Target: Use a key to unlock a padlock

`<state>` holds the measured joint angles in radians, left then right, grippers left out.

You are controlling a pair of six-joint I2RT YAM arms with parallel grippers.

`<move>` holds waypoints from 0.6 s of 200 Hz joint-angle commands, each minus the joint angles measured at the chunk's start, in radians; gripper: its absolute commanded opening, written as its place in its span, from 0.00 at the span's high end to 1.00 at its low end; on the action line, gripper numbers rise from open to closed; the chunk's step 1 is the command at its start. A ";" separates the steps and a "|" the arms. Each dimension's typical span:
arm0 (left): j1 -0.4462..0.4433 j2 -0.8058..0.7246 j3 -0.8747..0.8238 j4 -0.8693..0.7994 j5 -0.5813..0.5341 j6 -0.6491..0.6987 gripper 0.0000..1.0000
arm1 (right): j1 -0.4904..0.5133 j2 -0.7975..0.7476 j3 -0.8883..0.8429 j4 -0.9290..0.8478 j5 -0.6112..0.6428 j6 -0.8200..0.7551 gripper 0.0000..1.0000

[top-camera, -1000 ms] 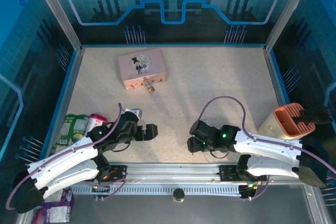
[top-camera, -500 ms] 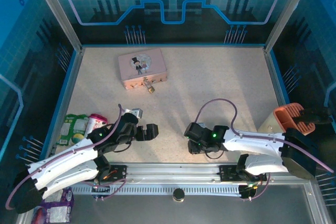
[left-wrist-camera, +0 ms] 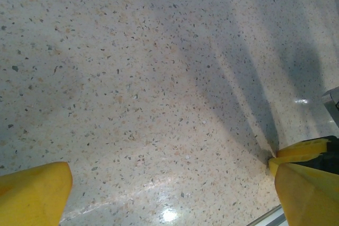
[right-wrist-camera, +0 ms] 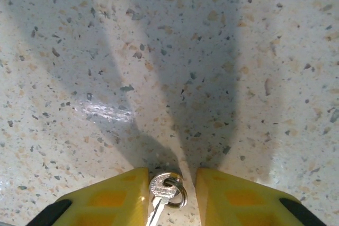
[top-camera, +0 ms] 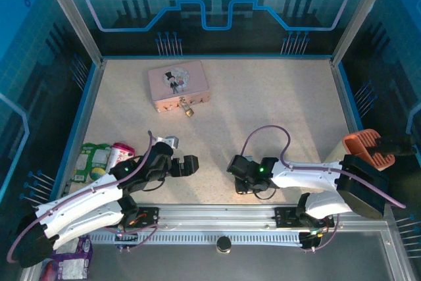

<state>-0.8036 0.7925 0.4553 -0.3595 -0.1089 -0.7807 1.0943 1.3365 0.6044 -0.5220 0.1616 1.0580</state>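
The key [right-wrist-camera: 164, 188], small and silver with a split ring through its head, lies on the speckled table between the yellow fingers of my right gripper [right-wrist-camera: 172, 177]. The left finger [right-wrist-camera: 111, 199] touches the key's head; a narrow gap separates the ring from the right finger [right-wrist-camera: 238, 199]. In the top view my right gripper [top-camera: 237, 174] sits low near the table's front middle. The brass padlock [top-camera: 189, 111] hangs at the front of the pink tin [top-camera: 178, 83], far from both grippers. My left gripper [top-camera: 191, 165] is wide open over bare table, its fingers [left-wrist-camera: 34, 194] holding nothing.
Snack packets [top-camera: 92, 159] and a red-capped bottle [top-camera: 121, 154] lie at the left edge beside my left arm. An orange-topped beige container [top-camera: 360, 148] stands at the right edge. Blue walls ring the table [top-camera: 276, 110].
My right arm has slid a little to the left and its jaws have narrowed around the key. The left arm has not moved.
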 commanded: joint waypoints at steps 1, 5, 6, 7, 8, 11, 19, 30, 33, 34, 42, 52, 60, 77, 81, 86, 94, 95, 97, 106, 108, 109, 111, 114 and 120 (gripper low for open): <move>-0.008 -0.016 -0.002 0.003 -0.017 -0.012 0.01 | 0.024 0.047 0.012 0.009 -0.012 0.015 0.72; -0.008 -0.018 0.000 -0.001 -0.019 -0.011 0.01 | 0.025 0.049 0.016 0.006 -0.013 0.013 0.73; -0.008 -0.018 0.001 -0.002 -0.020 -0.011 0.01 | 0.025 0.050 0.016 0.007 -0.012 0.013 0.73; -0.008 -0.018 0.002 -0.002 -0.020 -0.012 0.01 | 0.026 0.051 0.017 0.006 -0.012 0.013 0.73; -0.008 -0.019 0.004 -0.003 -0.020 -0.010 0.01 | 0.027 0.052 0.017 0.005 -0.011 0.013 0.73; -0.008 -0.019 0.005 -0.006 -0.021 -0.010 0.01 | 0.028 0.053 0.019 0.005 -0.013 0.013 0.74; -0.008 -0.021 0.008 -0.009 -0.023 -0.008 0.01 | 0.033 0.055 0.025 0.004 -0.009 0.011 0.75; -0.007 -0.022 0.010 -0.007 -0.023 -0.009 0.01 | 0.039 0.054 0.029 0.002 -0.003 0.011 0.77; -0.008 -0.021 0.010 -0.006 -0.023 -0.010 0.01 | 0.040 0.054 0.030 0.002 -0.001 0.011 0.77; -0.009 -0.022 0.010 -0.006 -0.023 -0.010 0.01 | 0.041 0.054 0.031 0.002 0.000 0.011 0.77; -0.009 -0.021 0.010 -0.006 -0.023 -0.012 0.01 | 0.041 0.050 0.029 0.002 0.002 0.011 0.78; -0.008 -0.021 0.008 -0.005 -0.023 -0.017 0.01 | 0.042 0.046 0.025 0.002 0.007 0.015 0.80; -0.009 -0.022 0.008 -0.007 -0.022 -0.021 0.01 | 0.042 0.040 0.021 0.004 0.010 0.019 0.81; -0.008 -0.022 0.005 -0.003 -0.019 -0.024 0.01 | 0.041 0.018 0.005 0.017 0.015 0.029 0.81; -0.008 -0.021 0.004 -0.004 -0.020 -0.023 0.01 | 0.042 0.012 0.000 0.020 0.017 0.033 0.82; -0.009 -0.022 0.001 -0.003 -0.021 -0.025 0.01 | 0.041 0.004 -0.006 0.023 0.021 0.038 0.82; -0.011 -0.021 -0.003 -0.003 -0.023 -0.027 0.01 | 0.042 -0.008 -0.017 0.030 0.025 0.046 0.83; -0.011 -0.021 -0.003 -0.003 -0.023 -0.027 0.01 | 0.043 -0.009 -0.018 0.031 0.026 0.046 0.83; -0.010 -0.021 -0.004 -0.001 -0.022 -0.028 0.01 | 0.043 -0.012 -0.020 0.033 0.028 0.049 0.83; -0.009 -0.022 -0.007 0.002 -0.024 -0.030 0.01 | 0.043 -0.023 -0.031 0.044 0.031 0.057 0.84; -0.010 -0.021 -0.007 0.002 -0.023 -0.031 0.01 | 0.042 -0.025 -0.033 0.047 0.031 0.060 0.84; -0.010 -0.019 -0.007 0.003 -0.023 -0.031 0.01 | 0.042 -0.026 -0.034 0.048 0.031 0.061 0.84; -0.010 -0.019 -0.007 0.005 -0.023 -0.031 0.01 | 0.042 -0.028 -0.036 0.050 0.034 0.063 0.85; -0.009 -0.017 -0.007 0.006 -0.024 -0.031 0.01 | 0.042 -0.031 -0.039 0.054 0.033 0.065 0.85; -0.010 -0.016 -0.006 0.009 -0.023 -0.032 0.01 | 0.042 -0.036 -0.044 0.062 0.035 0.068 0.86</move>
<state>-0.8036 0.7822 0.4553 -0.3603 -0.1127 -0.7883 1.1206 1.3220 0.5980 -0.5018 0.1944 1.0824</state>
